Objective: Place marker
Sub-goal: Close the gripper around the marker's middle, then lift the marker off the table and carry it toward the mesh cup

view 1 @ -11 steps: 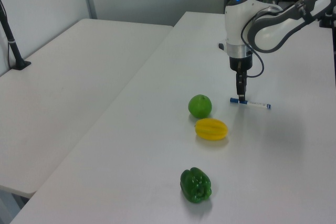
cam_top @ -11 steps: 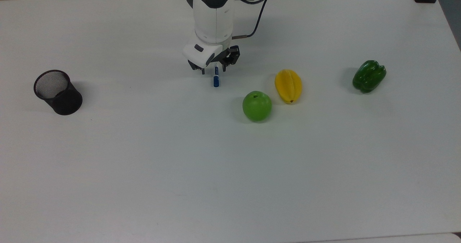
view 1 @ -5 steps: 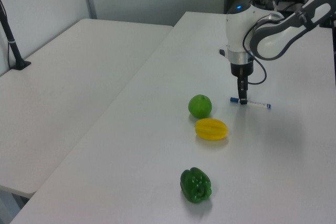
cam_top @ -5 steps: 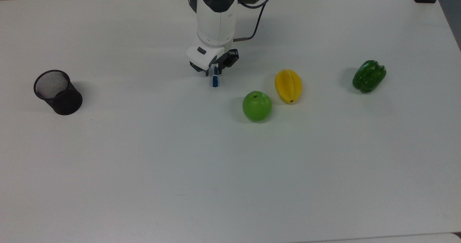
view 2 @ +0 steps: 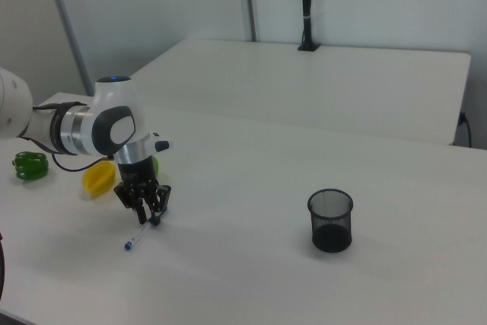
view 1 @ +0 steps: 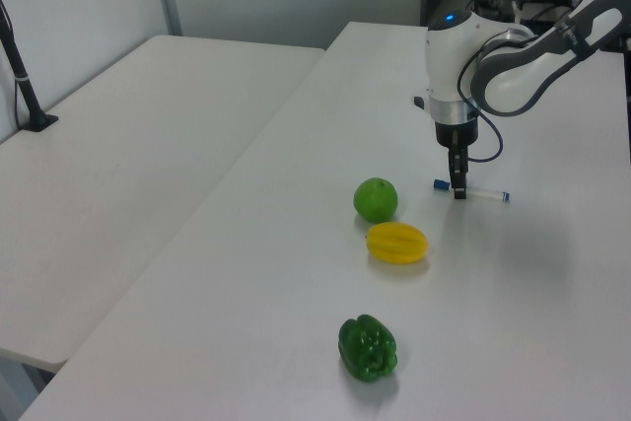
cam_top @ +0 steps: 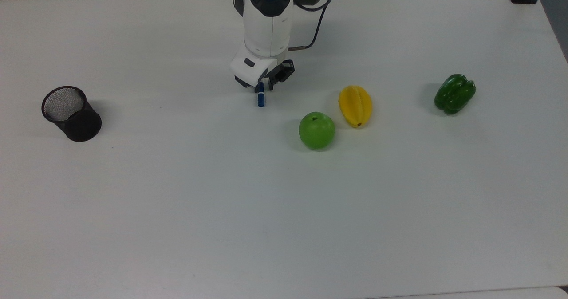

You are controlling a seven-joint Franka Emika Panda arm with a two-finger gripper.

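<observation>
- Toward the far edge of the surface (cam_top: 177,228) in the top view, roughly midway along it, the tool (cam_top: 262,85) is down low, pointing straight at the tabletop.
- Its fingers stand narrow on either side of the marker (cam_top: 261,98), near the pen's white barrel; whether they actually pinch it or merely bracket it, I cannot tell.
- That pen lies flat on the surface, blue cap pointing toward the near edge in the top view; in the left view the marker (view 1: 471,191) stretches out on both sides of the tool (view 1: 457,190).
- In the right view the marker (view 2: 141,233) runs from under the tool (view 2: 144,215) down toward the near edge.
- Just beyond, toward the top view's right, sit a green apple (cam_top: 316,130) and a yellow starfruit (cam_top: 355,105), close together but apart from the pen.
- A green pepper (cam_top: 454,93) lies further along, nearer the top view's right edge.
- Well apart, by the top view's left edge, a black mesh cup (cam_top: 71,112) stands upright and looks empty.
- My reading: if the cup is where the pen should go, nothing is placed yet; the grasp, the lift, the carry across and the drop all remain.
</observation>
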